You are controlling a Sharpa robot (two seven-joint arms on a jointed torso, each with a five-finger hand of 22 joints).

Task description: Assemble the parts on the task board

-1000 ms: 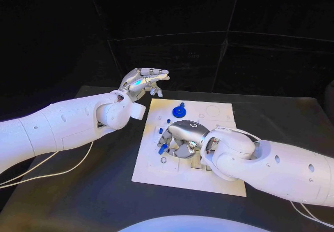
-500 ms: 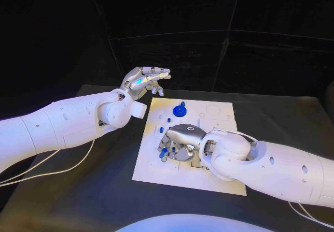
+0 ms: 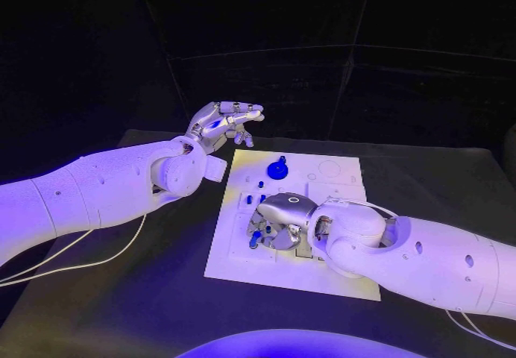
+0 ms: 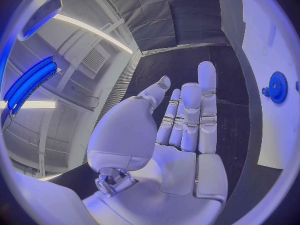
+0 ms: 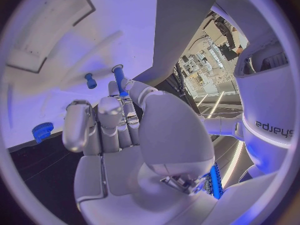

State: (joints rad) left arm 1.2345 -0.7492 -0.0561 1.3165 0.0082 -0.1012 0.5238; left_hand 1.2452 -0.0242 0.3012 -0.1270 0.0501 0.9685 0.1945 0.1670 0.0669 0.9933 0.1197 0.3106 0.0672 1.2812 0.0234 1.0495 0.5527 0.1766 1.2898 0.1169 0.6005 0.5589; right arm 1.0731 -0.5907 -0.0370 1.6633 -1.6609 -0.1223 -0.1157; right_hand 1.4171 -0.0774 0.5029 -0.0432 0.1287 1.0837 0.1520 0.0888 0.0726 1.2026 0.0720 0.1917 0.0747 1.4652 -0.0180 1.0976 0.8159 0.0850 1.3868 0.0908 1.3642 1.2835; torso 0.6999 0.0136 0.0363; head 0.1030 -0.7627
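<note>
Right silver hand [image 3: 277,222] low over the left half of the white rectangular task board [image 3: 333,276], fingers curled down; a slim blue peg [image 5: 118,78] pinched at its fingertips. Small blue stud [image 5: 90,80] stands just beside the peg. Blue toothed gear [image 3: 277,171] sits toward the board's far edge. Left silver hand [image 3: 224,123] raised off the black worktop [image 3: 129,298], beyond the board's far left corner, fingers apart, holding nothing.

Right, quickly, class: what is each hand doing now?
Left hand: open, holding nothing.
Right hand: holding a blue peg.

Glossy white arms [image 3: 97,194], silver hands, perhaps white cables [image 3: 75,265].
</note>
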